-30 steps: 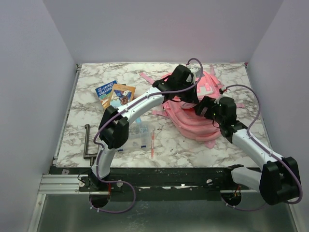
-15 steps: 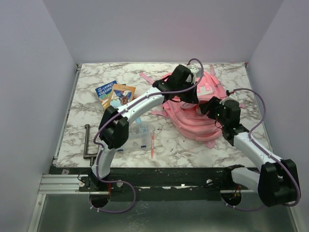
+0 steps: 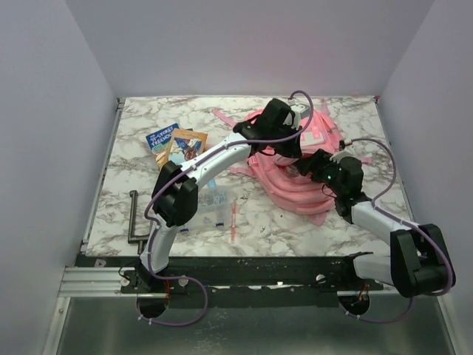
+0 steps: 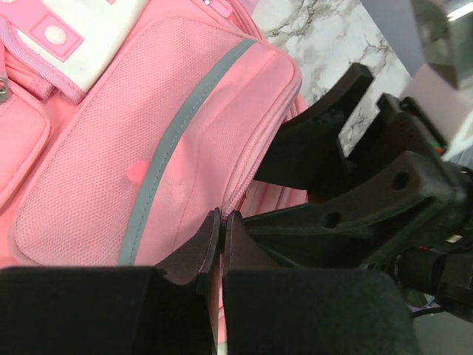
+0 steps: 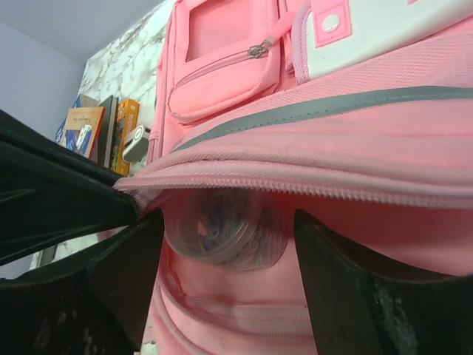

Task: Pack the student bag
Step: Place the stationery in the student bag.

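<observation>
The pink student bag [image 3: 295, 191] lies at the back right of the marble table. My left gripper [image 3: 290, 150] reaches over it from the left. In the left wrist view, that gripper [image 4: 222, 222] is shut on the zipper edge of the student bag [image 4: 148, 133], holding the flap up. My right gripper [image 3: 309, 167] is at the bag's opening, open. In the right wrist view, a clear round container of paper clips [image 5: 222, 233] sits inside the student bag [image 5: 369, 133] under the lifted zipper edge, between the spread jaws of the right gripper [image 5: 225, 222]; the right finger stands apart from it.
Two picture books [image 3: 176, 144] lie at the left back. A clear compartment box [image 3: 211, 200] and a pink pen [image 3: 233, 220] lie near the middle front. A dark metal bar [image 3: 134, 220] sits at the left edge. Both arms cross over the bag.
My right gripper has moved left and forward into the bag's opening, its jaws somewhat narrower than before. The left gripper keeps its hold on the zipper edge.
</observation>
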Available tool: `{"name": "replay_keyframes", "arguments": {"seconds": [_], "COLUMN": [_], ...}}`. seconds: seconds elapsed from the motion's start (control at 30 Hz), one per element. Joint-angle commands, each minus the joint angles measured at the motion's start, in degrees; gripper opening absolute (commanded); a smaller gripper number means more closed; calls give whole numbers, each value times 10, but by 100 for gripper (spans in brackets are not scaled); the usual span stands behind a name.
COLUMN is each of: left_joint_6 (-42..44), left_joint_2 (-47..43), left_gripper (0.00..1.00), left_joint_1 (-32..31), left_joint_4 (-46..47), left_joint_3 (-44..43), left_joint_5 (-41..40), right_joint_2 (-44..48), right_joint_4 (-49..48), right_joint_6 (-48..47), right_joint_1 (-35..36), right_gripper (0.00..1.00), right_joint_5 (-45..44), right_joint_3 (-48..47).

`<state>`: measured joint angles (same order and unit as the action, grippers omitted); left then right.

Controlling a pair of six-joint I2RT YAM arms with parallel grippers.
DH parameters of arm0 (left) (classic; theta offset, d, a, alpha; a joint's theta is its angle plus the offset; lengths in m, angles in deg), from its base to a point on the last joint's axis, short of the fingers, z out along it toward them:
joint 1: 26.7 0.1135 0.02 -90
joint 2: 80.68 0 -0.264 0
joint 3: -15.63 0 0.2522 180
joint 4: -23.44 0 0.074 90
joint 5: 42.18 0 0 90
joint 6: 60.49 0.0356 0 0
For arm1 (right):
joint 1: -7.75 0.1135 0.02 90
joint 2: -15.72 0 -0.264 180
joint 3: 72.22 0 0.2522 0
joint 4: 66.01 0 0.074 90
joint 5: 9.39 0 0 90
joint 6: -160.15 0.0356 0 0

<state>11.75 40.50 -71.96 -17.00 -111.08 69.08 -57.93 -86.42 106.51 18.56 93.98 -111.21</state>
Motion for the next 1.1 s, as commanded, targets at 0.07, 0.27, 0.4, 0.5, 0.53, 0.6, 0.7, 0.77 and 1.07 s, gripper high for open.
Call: {"name": "replay_keyframes", "arguments": {"seconds": [0.07, 0.27, 0.4, 0.5, 0.53, 0.6, 0.7, 0.77, 1.07], "left_joint_6": [56, 103, 119, 126, 128, 131, 130, 128, 103], "left_joint_2": [7, 0, -8, -7, -5, 1, 14, 22, -9], "left_gripper": [0, 0, 0, 0, 0, 0, 0, 0, 38], "left_joint_1": [2, 2, 2, 2, 2, 3, 6, 11, 25], "left_joint_4": [30, 31, 31, 33, 32, 31, 33, 33, 12], "left_joint_3": [-23, -18, -16, -16, -17, -21, -28, -32, -1], "left_joint_5": [16, 35, 49, 55, 56, 58, 66, 71, 56], "right_joint_2": [113, 133, 76, 20, -3, -33, -39, -23, 178], "right_joint_4": [141, 114, 46, -24, -50, -104, -127, -76, 349], "right_joint_6": [-7, 3, -4, 28, 43, 77, 108, 98, -27], "right_joint_1": [3, 4, 4, 5, 5, 7, 7, 6, 7], "right_gripper": [79, 48, 30, 19, 19, 18, 18, 21, 48], "right_joint_5": [-65, -56, -7, 7, 22, 42, 36, 16, -177], "right_joint_3": [-14, 25, 28, 27, 25, 20, 15, 3, -59]}}
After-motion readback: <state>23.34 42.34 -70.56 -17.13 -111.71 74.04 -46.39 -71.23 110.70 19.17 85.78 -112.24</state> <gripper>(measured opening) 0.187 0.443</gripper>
